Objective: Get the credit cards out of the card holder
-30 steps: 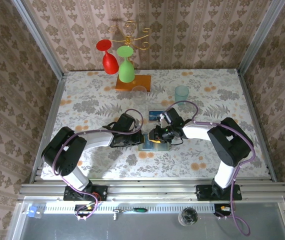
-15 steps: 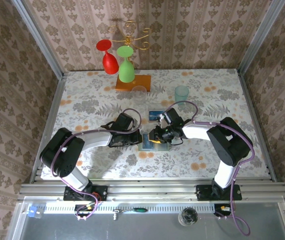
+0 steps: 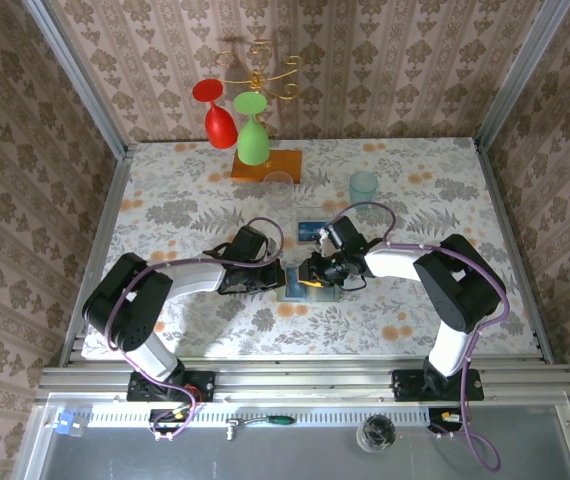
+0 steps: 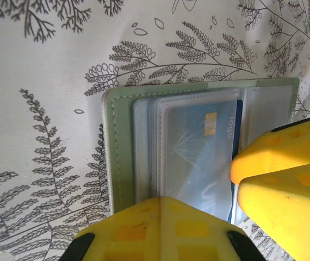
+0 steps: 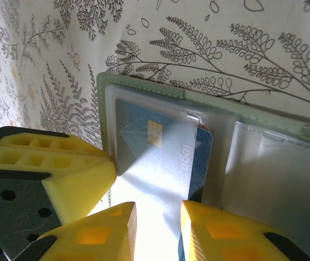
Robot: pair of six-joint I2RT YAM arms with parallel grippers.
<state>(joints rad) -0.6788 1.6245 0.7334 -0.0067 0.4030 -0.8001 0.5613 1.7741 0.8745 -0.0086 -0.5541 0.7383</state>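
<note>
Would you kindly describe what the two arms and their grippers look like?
The left arm and right arm both have white links, bulky black joints and looping purple cables. The fingers are yellow plastic with recessed pockets.

The only legible writing was the word "logo", printed in small pale letters on the blue credit card [image 4: 198, 147] lying under a clear sleeve [image 4: 144, 152] of the card holder [image 4: 114, 157]. In the left wrist view it stood turned on its side, right of centre, beside the card's gold chip. In the right wrist view the same word ran slanting down the middle of the frame. Nothing else could be read.
</note>
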